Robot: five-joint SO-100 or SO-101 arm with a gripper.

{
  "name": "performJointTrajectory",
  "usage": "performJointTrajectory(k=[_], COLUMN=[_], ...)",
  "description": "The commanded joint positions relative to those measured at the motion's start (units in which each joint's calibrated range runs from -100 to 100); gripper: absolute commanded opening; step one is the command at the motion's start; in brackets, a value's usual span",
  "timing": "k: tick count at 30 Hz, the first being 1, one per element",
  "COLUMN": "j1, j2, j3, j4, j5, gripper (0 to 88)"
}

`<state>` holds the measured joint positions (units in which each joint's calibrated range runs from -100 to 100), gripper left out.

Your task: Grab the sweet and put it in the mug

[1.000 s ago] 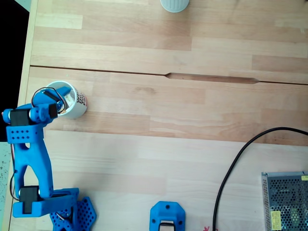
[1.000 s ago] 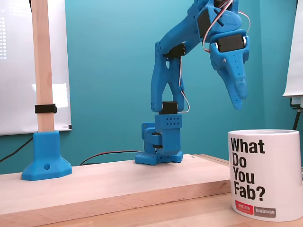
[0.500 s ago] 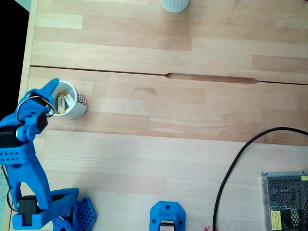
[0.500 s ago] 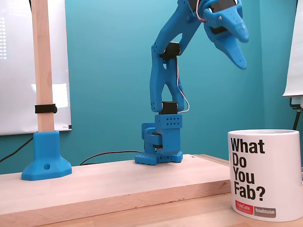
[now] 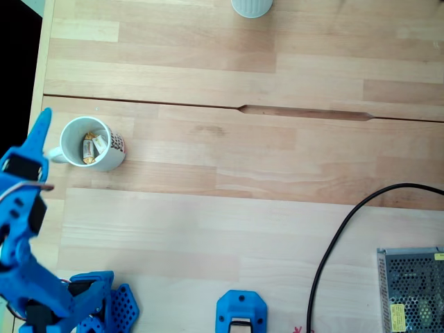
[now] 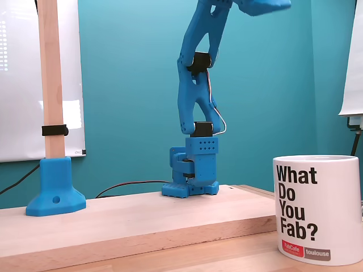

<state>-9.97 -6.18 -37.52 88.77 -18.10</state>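
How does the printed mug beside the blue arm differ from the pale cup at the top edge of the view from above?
The mug has a dark reddish print and a side handle; the cup is plain and ribbed, with no handle visible. The mug is fully in view and holds wrapped sweets; the cup is cut off by the frame, its inside unseen. Both are pale and stand upright on the wooden table.

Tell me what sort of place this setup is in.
Likely a makerspace or fab lab: a 3D-printed blue arm on a wooden workbench, a metal-cased power supply, and a "What Do You Fab?" mug.
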Motion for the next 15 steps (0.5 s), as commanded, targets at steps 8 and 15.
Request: performJointTrajectory(k=[8, 15], j1=[-0.4, -0.4], j2=[-5.9, -9.5], j3=[-4.3, -4.3], j4=[-0.4, -0.5], j5=[0.0, 0.1], gripper=[29.0, 29.0])
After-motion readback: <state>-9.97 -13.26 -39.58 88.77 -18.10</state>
